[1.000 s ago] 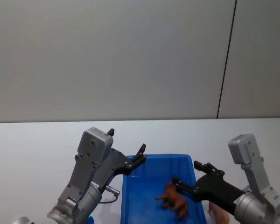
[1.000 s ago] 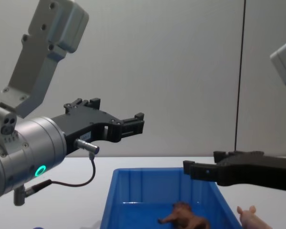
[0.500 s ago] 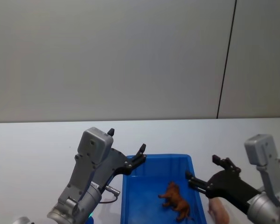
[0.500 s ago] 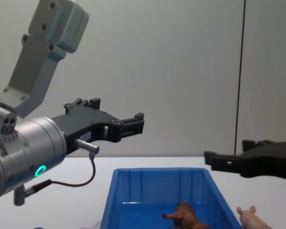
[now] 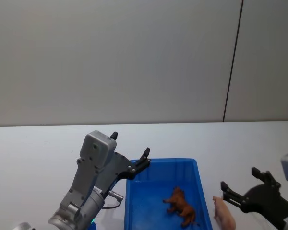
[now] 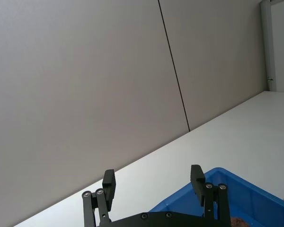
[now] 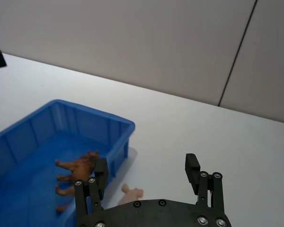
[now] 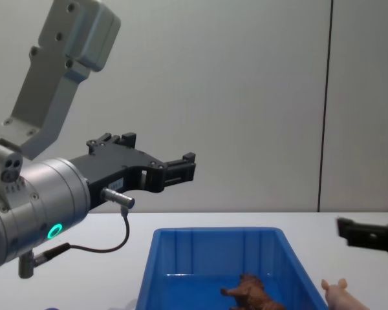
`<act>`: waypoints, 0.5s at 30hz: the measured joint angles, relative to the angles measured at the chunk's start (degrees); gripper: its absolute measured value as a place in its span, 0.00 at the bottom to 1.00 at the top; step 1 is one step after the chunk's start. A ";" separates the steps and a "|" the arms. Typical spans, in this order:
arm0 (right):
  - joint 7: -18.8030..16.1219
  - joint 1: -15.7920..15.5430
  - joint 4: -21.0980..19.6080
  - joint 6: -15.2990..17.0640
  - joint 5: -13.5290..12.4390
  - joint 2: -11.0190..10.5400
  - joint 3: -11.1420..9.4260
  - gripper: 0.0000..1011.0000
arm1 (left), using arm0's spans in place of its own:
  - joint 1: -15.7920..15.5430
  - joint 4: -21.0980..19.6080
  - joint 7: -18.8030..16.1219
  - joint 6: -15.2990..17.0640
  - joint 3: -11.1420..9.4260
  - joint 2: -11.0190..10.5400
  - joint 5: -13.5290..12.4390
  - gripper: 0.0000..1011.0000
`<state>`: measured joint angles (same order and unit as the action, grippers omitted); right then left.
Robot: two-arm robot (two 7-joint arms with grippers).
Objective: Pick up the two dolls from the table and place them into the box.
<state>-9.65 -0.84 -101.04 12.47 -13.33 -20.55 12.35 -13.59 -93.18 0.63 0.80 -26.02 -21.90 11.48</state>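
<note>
The blue box (image 5: 163, 162) sits on the white surface (image 5: 33, 153), near the robot and a little right of centre. The reddish-brown doll (image 5: 181, 206) is inside it, on the floor of the box toward the right wall. Its head points to the far left, and it appears to lie on its side with the legs stretched toward the left. The pale-pink doll (image 5: 224, 216) is outside the box, on the surface just beside the near end of the right wall, snout toward the far side. In the right wrist view a narrow strip of white shows between this doll and the box wall.

The left gripper (image 5: 130, 143) hangs in the air over the far left corner of the box, well above the rim. Its jaws are spread wide and hold nothing. On the grey arm behind it, a green ring light (image 8: 53, 230) glows and a thin dark cable (image 8: 119, 240) loops below the wrist.

The right gripper (image 5: 240, 178) hovers to the right of the box, above the surface and just beyond the pink doll. Its jaws are likewise parted and empty. In the right wrist view the pink doll lies lower down, between the two black fingers (image 7: 101, 168). A plain grey wall (image 5: 110, 57) with one dark vertical seam (image 5: 233, 62) stands behind the surface.
</note>
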 joint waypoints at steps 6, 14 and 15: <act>1.65 -2.46 -1.09 0.27 -0.55 -1.64 -0.82 0.99 | 0.00 0.00 0.00 0.00 0.00 0.00 0.00 0.99; 1.82 -4.48 -1.35 0.48 -1.29 -2.73 -1.20 0.99 | 0.00 0.00 0.00 0.00 0.00 0.00 0.00 0.99; 1.62 -4.78 -1.35 0.49 -1.47 -2.85 -1.22 0.99 | 0.00 0.00 0.00 0.00 0.00 0.00 0.00 0.99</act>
<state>-8.03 -5.61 -102.39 12.95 -14.80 -23.41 11.14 -13.59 -93.18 0.63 0.80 -26.02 -21.90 11.48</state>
